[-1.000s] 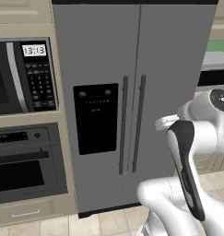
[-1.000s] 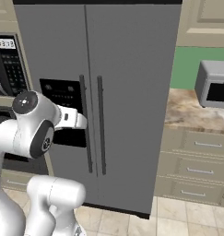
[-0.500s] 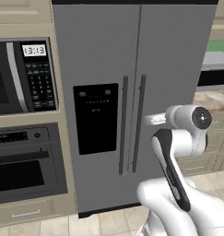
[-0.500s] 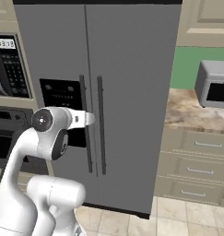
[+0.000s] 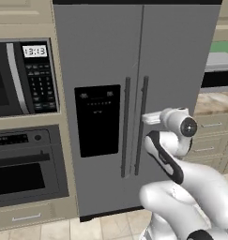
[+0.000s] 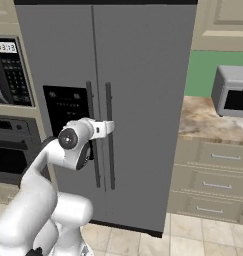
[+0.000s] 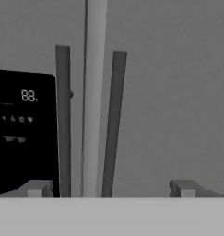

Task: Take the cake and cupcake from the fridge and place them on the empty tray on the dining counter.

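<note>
Two doors of the fridge (image 5: 134, 108) stand shut in the left base view, so the cake and cupcake must be behind them, hidden for now. The arm's wrist has dropped and swung forward since a second ago, when it was raised off to the right; now its white end sits level with the middle of the right handle (image 5: 141, 126), close to it. The microwave (image 5: 24, 77) and oven (image 5: 26, 168) fill the wall at the left.

From the right base view the same shift reads as the elbow joint coming down from high at the left to mid-height, with the hand pointing at the pair of handles. The right handle (image 6: 109, 135) is just past the hand's tip; whether they touch I cannot tell. A toaster oven (image 6: 232, 97) sits on the counter (image 6: 208, 122) along the green wall.

In the hand view the gripper (image 7: 109, 189) has its jaws spread wide with nothing between them. The right handle (image 7: 114, 120) runs up between the two fingertips (image 7: 37, 189), the left handle (image 7: 62, 120) beside the dispenser (image 7: 21, 129).

I judge the arm is lining up to grasp the right handle and pull; the door-opening step is not yet done.
</note>
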Robot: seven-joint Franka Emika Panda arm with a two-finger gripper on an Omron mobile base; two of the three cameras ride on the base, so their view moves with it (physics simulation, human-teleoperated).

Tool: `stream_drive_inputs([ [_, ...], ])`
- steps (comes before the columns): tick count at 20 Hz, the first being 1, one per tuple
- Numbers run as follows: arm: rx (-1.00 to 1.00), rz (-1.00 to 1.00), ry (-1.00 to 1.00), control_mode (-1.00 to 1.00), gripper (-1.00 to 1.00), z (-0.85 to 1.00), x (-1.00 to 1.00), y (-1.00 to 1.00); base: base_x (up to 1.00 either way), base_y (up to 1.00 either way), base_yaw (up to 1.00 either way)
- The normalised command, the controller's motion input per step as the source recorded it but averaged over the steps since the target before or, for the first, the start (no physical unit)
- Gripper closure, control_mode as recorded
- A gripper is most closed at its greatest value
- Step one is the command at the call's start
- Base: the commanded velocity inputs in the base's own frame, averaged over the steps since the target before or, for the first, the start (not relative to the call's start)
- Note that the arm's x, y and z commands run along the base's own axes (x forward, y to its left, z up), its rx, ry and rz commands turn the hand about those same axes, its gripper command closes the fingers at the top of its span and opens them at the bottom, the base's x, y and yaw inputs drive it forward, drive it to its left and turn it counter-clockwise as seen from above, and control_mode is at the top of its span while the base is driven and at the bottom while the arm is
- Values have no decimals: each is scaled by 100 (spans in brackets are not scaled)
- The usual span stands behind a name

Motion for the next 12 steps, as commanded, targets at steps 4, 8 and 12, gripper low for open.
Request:
stream_drive_inputs([
  [4,0,0,0,-100,-100,0,96,-7,0,0,0],
  [8,0,0,0,-100,-100,0,100,-8,0,0,0],
  [12,0,0,0,-100,-100,0,99,-11,0,0,0],
])
